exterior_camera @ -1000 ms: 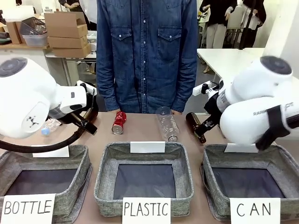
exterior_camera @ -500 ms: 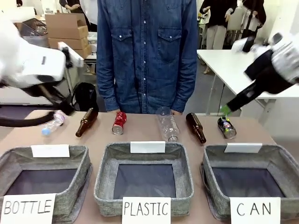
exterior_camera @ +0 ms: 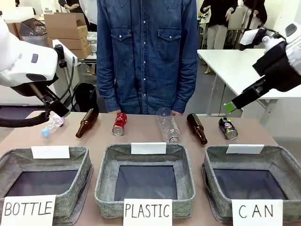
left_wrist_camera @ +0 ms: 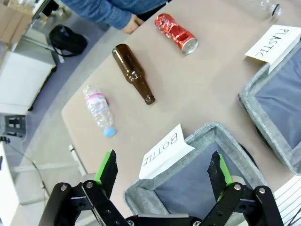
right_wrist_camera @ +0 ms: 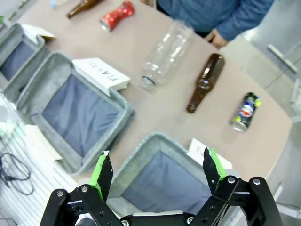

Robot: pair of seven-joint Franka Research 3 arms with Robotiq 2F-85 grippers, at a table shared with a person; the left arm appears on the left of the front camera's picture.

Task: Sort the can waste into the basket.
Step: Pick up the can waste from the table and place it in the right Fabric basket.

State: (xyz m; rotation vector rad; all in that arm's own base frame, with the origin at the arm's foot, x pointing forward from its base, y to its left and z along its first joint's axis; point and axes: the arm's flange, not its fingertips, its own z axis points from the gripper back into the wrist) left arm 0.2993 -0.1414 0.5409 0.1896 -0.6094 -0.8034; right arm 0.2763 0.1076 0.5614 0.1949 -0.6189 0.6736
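Table: a pale brown top (exterior_camera: 146,139); a person (exterior_camera: 148,56) in a denim shirt stands at its far edge.
Room: stacked cardboard boxes (exterior_camera: 68,33) behind on the left, a white table (exterior_camera: 225,61) behind on the right.
Baskets: three grey ones along the near edge: BOTTLE basket (exterior_camera: 81,162), PLASTIC basket (exterior_camera: 104,165), CAN basket (exterior_camera: 282,157).
Red can (exterior_camera: 120,123): on its side near the far edge, between a brown bottle (exterior_camera: 87,122) and a clear bottle (exterior_camera: 168,126).
Dark can (exterior_camera: 228,128): on its side, just beyond the CAN basket, beside a second brown bottle (exterior_camera: 197,128).
Left gripper (left_wrist_camera: 163,160): raised above the table's left end, looking down on the BOTTLE basket's corner; jaws wide, empty.
Right gripper (right_wrist_camera: 155,157): raised high on the right, tilted down over the CAN basket; jaws wide, empty.
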